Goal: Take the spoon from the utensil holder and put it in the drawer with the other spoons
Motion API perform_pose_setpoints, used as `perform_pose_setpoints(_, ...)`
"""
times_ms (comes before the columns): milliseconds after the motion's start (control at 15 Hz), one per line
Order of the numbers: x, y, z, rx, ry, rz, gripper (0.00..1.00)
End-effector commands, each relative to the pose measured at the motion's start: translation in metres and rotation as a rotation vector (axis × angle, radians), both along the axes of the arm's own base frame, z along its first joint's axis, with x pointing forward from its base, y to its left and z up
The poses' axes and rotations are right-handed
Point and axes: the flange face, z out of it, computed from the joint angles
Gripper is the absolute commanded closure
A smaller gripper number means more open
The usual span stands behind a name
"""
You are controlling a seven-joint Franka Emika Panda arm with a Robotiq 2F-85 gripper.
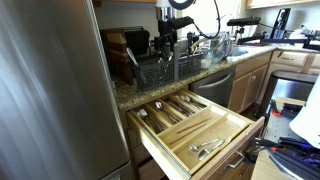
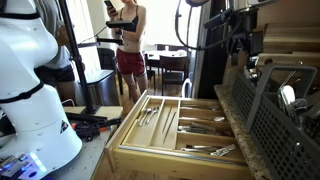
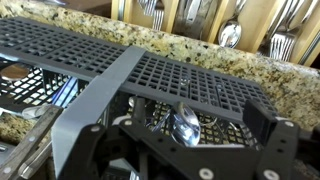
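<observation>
Gripper (image 3: 176, 152) hangs wide open and empty over the holder (image 3: 160, 72), jaws straddling the spoon (image 3: 186, 124), apparently lined up to grasp it.

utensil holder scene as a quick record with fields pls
gripper: open, above the utensil holder, holding nothing
spoon: standing in the utensil holder, bowl end up, below the gripper
utensil holder: on the granite counter, above the drawer
drawer: pulled open
other spoons: lying in a drawer compartment
</observation>
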Motion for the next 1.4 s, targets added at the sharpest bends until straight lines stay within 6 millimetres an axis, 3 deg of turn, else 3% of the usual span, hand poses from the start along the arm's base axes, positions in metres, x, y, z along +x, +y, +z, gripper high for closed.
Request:
perform_pose_setpoints(0,0.008,-0.002,-0.002,-0.009,-0.036,-0.017,0.0)
perform_pose_setpoints(600,0.029,0.003,-0.007,-0.013,-0.046,-0.002,0.0)
perform_pose_setpoints(933,0.033,0.001,-0.008,-0.014,-0.048,-0.008,0.27)
perform_pose_setpoints(1000,0.033,0.0,-0.007,-0.014,-0.049,-0.009,0.39)
perform_pose_setpoints(1133,0.033,-0.001,-0.006,-0.015,-0.05,-0.013,0.49)
perform_pose_setpoints(1333,0.033,-0.003,-0.005,-0.016,-0.052,-0.016,0.75)
